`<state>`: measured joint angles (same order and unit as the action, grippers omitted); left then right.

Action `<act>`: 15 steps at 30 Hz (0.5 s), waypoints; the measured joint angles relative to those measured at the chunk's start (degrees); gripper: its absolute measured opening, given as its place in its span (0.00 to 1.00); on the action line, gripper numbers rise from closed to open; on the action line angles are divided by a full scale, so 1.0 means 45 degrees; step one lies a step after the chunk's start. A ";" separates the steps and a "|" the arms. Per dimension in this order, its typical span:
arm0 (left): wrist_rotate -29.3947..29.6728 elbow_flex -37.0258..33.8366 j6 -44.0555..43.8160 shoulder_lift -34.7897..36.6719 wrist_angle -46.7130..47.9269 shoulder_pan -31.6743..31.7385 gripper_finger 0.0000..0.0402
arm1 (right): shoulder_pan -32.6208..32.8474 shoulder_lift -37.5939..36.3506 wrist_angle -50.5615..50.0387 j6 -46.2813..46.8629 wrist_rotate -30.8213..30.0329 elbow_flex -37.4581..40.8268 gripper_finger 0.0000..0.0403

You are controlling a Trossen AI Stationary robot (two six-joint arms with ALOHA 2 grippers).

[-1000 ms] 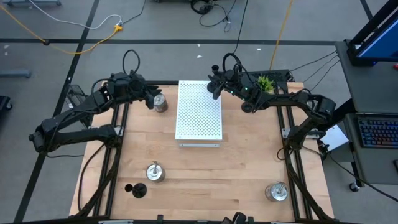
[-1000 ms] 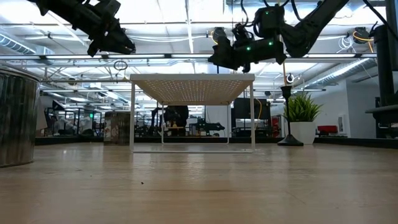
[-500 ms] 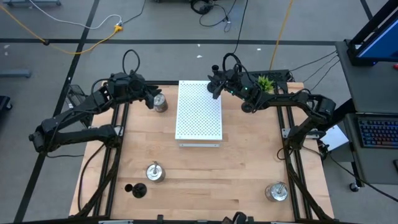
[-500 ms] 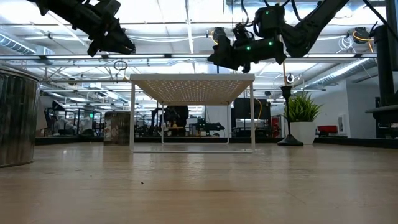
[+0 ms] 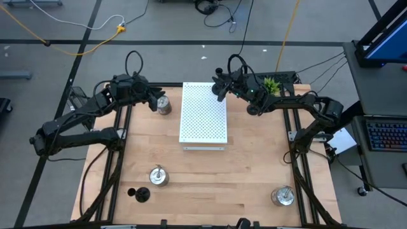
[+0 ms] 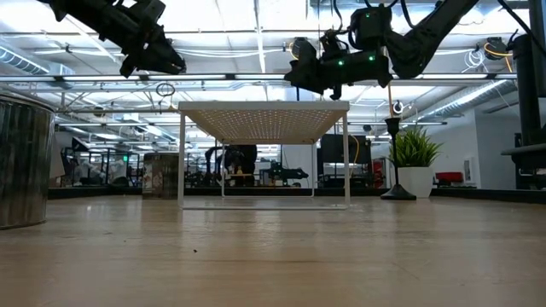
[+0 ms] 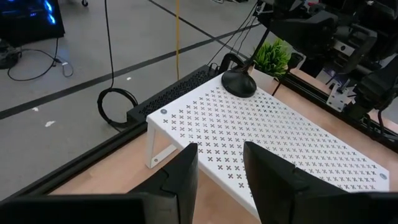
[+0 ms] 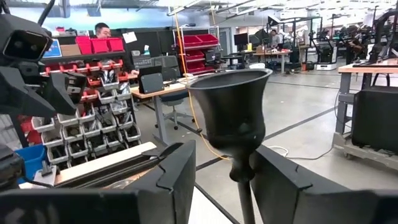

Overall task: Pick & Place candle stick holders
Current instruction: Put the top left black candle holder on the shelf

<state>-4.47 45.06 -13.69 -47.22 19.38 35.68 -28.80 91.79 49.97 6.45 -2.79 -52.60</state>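
the right tool (image 5: 220, 89) hangs over the far right corner of the white board (image 5: 203, 114), and a black holder (image 8: 231, 115) stands upright between its fingers (image 8: 180, 180); in the right wrist view the stem runs down the gap with a finger close on each side, but i cannot tell whether they press on it or stand just clear. the left wrist view shows that holder's round base (image 7: 239, 83) resting on the board's far corner, near the green plant (image 7: 273, 56). the left tool (image 5: 154, 102) sits over the far left of the worktop (image 5: 210, 172), its fingers (image 7: 186, 174) held a little apart with nothing between them, pointing toward the board. a silver holder (image 5: 164, 105) stands on the worktop just beside the left tool, between it and the board. near the front left, another silver holder (image 5: 158, 175) stands with a black holder (image 5: 140, 193) just beside it. a third silver holder (image 5: 282, 195) stands at the front right corner, well apart from the rest. in the low view the board (image 6: 264, 115) stands on thin legs, with the plant (image 6: 413, 162) to its right.
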 joint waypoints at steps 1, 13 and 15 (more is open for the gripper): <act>0.0000 0.0000 0.0000 -0.0003 0.0000 0.0000 0.33 | 0.0000 0.0000 0.0021 0.0012 0.0001 0.0000 0.32; -0.0010 0.0000 0.0107 -0.0005 0.0000 0.0000 0.33 | 0.0000 0.0000 0.0555 0.0424 0.0011 0.0000 0.31; -0.0010 0.0000 0.0165 -0.0004 0.0000 0.0000 0.33 | 0.0000 0.0000 0.0555 0.0434 0.0011 0.0000 0.31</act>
<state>-4.51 45.06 -12.95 -47.24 19.38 35.68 -28.80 91.79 52.47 8.41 -2.74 -52.60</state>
